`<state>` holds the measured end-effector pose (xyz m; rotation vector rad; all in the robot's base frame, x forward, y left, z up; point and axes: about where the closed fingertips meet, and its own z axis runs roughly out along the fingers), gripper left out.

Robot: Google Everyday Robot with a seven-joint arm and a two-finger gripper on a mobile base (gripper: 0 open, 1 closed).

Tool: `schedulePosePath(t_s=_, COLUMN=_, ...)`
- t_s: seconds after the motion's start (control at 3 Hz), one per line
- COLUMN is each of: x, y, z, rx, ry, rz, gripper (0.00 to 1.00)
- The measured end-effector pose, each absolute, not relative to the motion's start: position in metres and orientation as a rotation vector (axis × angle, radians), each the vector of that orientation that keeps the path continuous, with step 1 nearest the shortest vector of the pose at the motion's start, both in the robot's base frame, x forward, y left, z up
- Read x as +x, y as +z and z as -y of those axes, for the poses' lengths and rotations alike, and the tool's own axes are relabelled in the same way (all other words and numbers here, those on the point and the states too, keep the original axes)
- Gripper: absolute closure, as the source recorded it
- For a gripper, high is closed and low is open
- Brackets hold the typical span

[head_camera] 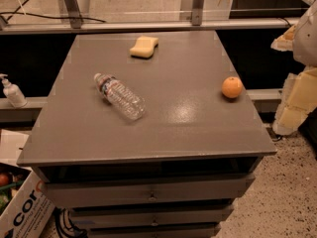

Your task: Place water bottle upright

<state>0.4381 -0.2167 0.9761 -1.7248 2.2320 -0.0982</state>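
Bottle lies on its side on the desk; sponge behind, orange right; gripper off the right edge.

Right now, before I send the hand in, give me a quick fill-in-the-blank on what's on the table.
1. The bottle lies on its ____ on the table.
2. The orange sits near the table's ____ edge.
3. The sponge is ____ in colour.
4. The hand hangs off the table's right side, and the thing nearest it is the ____.

Missing words: side; right; yellow; orange.
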Motion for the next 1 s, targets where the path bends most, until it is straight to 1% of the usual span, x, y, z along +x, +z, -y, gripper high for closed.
schedulePosePath(t_s=0.67, x=0.437, y=0.979, z=0.212, rx=-1.748, ry=-0.086, rz=-2.198, gripper=0.0)
schedulePosePath(t_s=1.0, x=0.429, y=0.975, z=0.154, rx=-1.881, ry=-0.04, rz=-2.072, gripper=0.0)
